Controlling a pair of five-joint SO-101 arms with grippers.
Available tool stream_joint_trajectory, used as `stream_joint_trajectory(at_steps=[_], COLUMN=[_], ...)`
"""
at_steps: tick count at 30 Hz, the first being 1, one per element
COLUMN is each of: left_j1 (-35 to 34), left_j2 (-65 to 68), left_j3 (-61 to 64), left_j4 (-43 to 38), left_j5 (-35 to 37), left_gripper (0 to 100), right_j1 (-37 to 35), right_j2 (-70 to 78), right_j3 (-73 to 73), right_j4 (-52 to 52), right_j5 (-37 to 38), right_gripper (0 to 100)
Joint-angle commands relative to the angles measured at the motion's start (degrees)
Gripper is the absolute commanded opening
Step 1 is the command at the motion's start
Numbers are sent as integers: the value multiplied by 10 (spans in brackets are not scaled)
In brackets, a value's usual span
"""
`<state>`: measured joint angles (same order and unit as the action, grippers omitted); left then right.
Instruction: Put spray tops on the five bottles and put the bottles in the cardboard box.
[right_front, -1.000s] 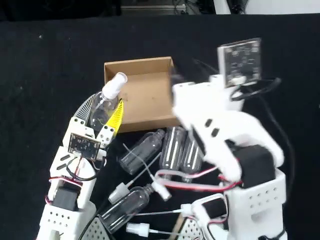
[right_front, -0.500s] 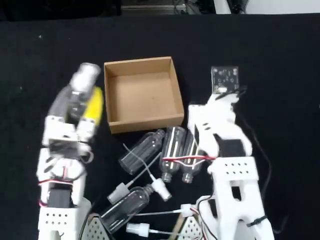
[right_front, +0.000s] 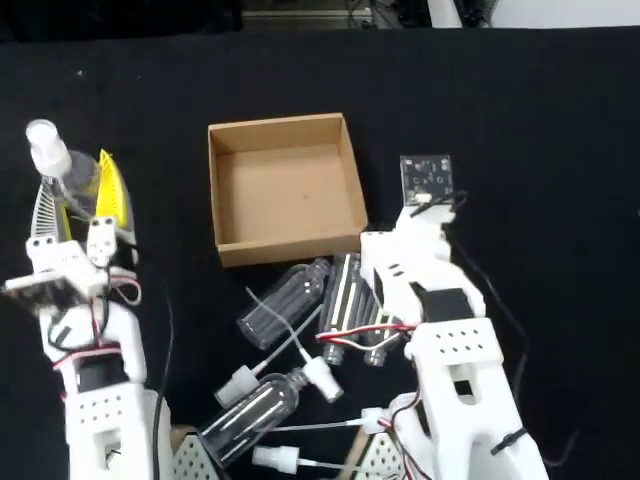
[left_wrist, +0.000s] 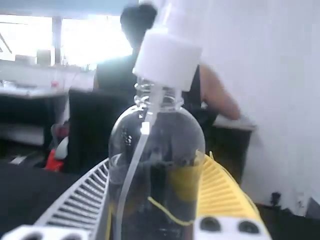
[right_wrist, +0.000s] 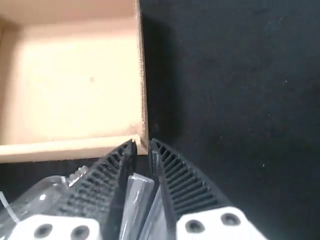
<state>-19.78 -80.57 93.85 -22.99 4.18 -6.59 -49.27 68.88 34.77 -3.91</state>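
My left gripper (right_front: 72, 182) is raised at the table's left side, well left of the cardboard box (right_front: 355, 190). It is shut on a clear bottle (right_front: 66, 178) that wears a white spray top (right_front: 45, 140). In the left wrist view the bottle (left_wrist: 157, 150) stands upright between the grey and yellow fingers (left_wrist: 220, 187). My right gripper (right_wrist: 142, 146) hovers shut over two capless bottles (right_front: 345, 292) by the box's near right corner (right_wrist: 141, 135). Two more capless bottles (right_front: 283, 302) (right_front: 250, 410) lie in front of the box.
Loose spray tops with dip tubes (right_front: 240, 382) (right_front: 325, 378) (right_front: 275, 458) lie among the bottles near the arm bases. The box (right_wrist: 75, 85) has nothing in it. Black cloth (right_front: 540, 150) stretches to the right and behind the box.
My left arm swung left, away from the box, carrying the capped bottle. My right arm drew back and lowered its gripper over the bottles by the box corner.
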Motion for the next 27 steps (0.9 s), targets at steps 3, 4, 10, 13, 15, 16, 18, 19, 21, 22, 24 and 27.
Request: stream_joint_trajectory(at_steps=[3, 4, 10, 13, 15, 16, 18, 19, 21, 22, 24, 27], left_j1=[-54, -58, -106, -149, -180, -193, -214, -224, -241, -249, -262, -279], left_j2=[270, 301, 449, 523, 569, 590, 629, 649, 692, 713, 755, 821], left_j3=[-117, -111, -64, -89, -110, -116, -119, -119, -122, -125, -135, -149], left_j4=[-127, -163, -331, -348, -361, -375, -415, -434, -467, -483, -522, -581], left_j5=[-10, -10, -10, -10, -10, -10, -10, -10, -10, -10, -10, -10], left_gripper=[30, 30, 33, 33, 33, 33, 33, 33, 33, 33, 33, 33], right_j1=[-11, -11, -11, -12, -13, -13, -13, -13, -13, -13, -13, -13], right_j2=[-15, -15, -14, -14, -14, -14, -14, -14, -14, -14, -14, -14], right_j3=[-1, -1, 0, 4, 7, 7, 7, 7, 7, 7, 7, 7], right_j4=[-18, -18, -18, -18, -18, -18, -18, -18, -18, -18, -18, -18], right_j5=[-3, -3, -3, -2, -2, -2, -2, -2, -2, -2, -2, -2], right_gripper=[21, 21, 21, 22, 22, 22, 22, 22, 22, 22, 22, 22])
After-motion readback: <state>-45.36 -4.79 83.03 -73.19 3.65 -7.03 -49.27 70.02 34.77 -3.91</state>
